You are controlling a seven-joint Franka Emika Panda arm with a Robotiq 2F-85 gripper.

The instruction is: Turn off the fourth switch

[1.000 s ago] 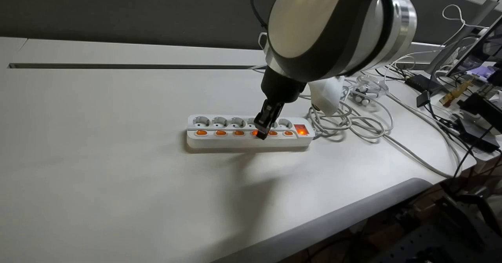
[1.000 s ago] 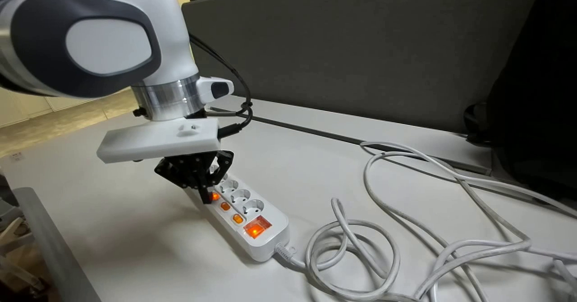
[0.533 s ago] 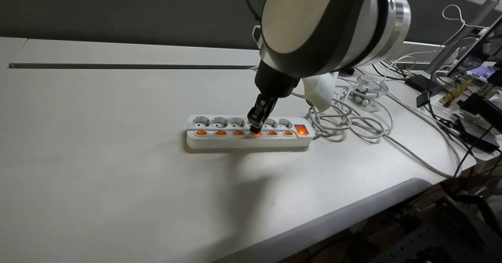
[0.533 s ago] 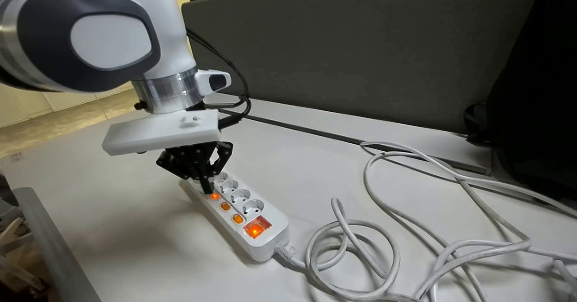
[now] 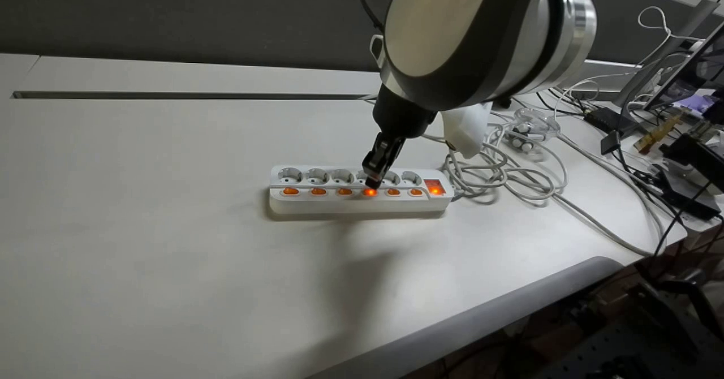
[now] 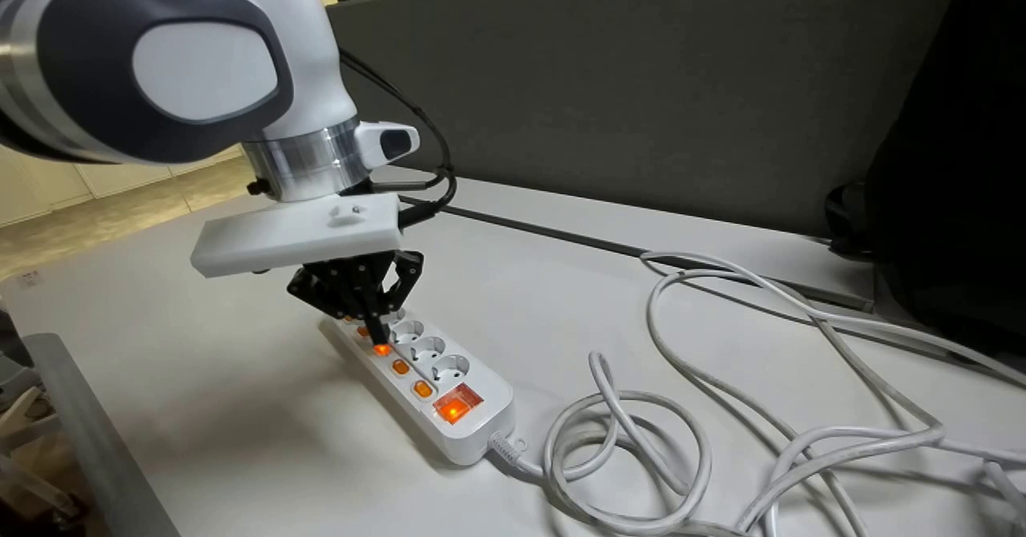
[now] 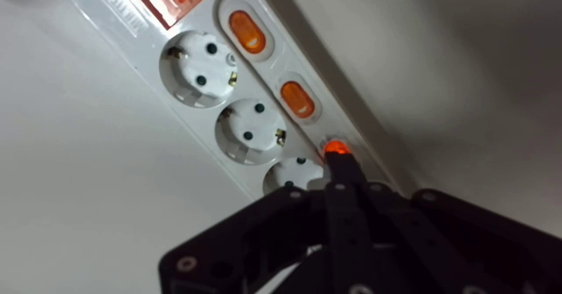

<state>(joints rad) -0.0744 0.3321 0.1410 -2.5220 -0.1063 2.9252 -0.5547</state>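
The lit orange oval plastic rocker switch [image 5: 370,192], fourth counting toward the broad red-orange main switch [image 5: 434,186], lies in a long white plastic power strip [image 5: 328,205]. The black two-fingered gripper [image 6: 379,337] stands over it, jaws together and empty; contact cannot be told. The rocker is probably firm and slick, to be pressed at one end rather than grasped; the strip, likely light, may skid.

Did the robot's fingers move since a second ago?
Yes, the fingers shifted up and rightward in an exterior view, against the lit fourth switch.
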